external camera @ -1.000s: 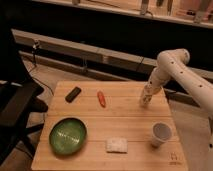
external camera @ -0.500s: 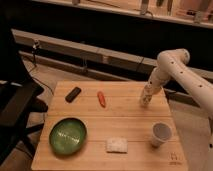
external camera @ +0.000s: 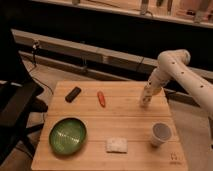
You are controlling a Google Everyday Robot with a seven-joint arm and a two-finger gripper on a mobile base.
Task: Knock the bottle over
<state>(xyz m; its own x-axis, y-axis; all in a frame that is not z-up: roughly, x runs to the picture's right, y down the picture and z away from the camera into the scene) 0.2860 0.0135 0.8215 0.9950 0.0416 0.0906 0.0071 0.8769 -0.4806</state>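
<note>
The bottle (external camera: 145, 98) is a small slim whitish shape standing upright near the far right edge of the wooden table (external camera: 110, 125). The white arm reaches down from the right, and its gripper (external camera: 151, 86) is right at the bottle's top, against or around it; I cannot tell which. The bottle's upper part merges with the gripper.
A white open cup (external camera: 160, 134) stands at the near right. A white flat packet (external camera: 116, 145) lies at the front middle, a green bowl (external camera: 67, 135) at the near left. A red-orange item (external camera: 101, 98) and a black object (external camera: 73, 94) lie at the far left. A dark chair (external camera: 15, 107) stands left of the table.
</note>
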